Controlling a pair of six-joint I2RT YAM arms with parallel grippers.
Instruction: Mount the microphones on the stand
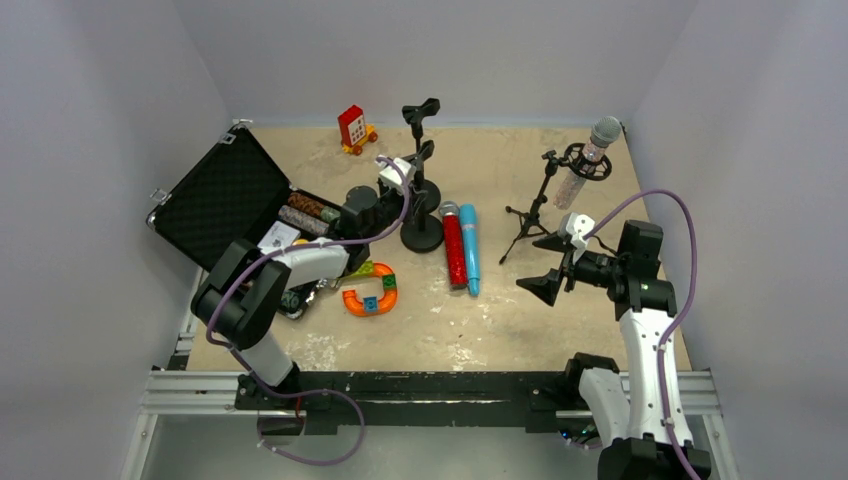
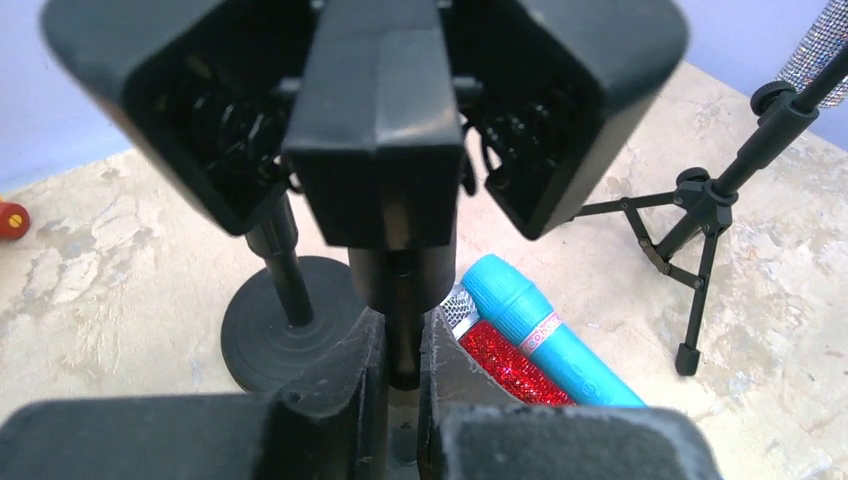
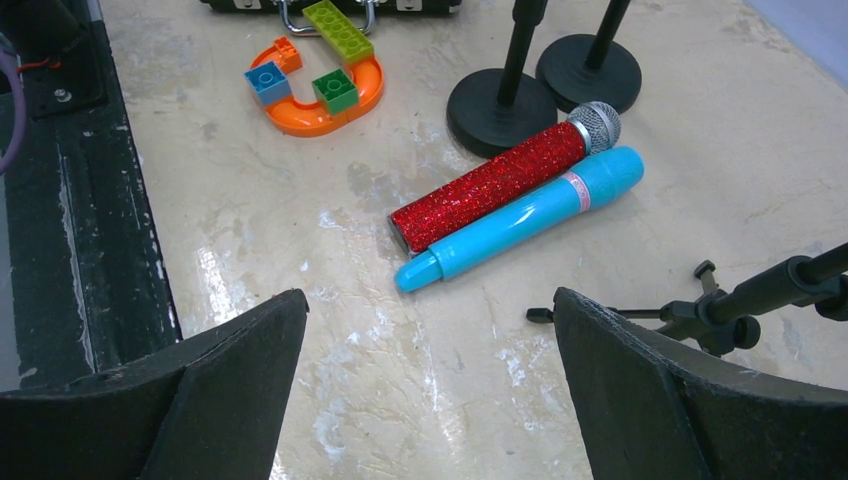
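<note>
Red glitter mic [image 1: 455, 250], silver mesh head: lies flat on the table, head toward the far side, near the base of the front round-base stand [image 1: 422, 237].
Light-blue mic [image 1: 469, 250], plain plastic: flat, parallel to the red one and touching its right side, thick end toward the far side.
Silver glitter mic [image 1: 590, 160], mesh head up: held tilted in the ring mount of the tripod stand [image 1: 530, 215], far right.
Rear round-base stand [image 1: 421, 108]: upright, just behind the front one.
Front stand's stem, below its clip, sits clamped in the left gripper [image 2: 403, 350].
</note>
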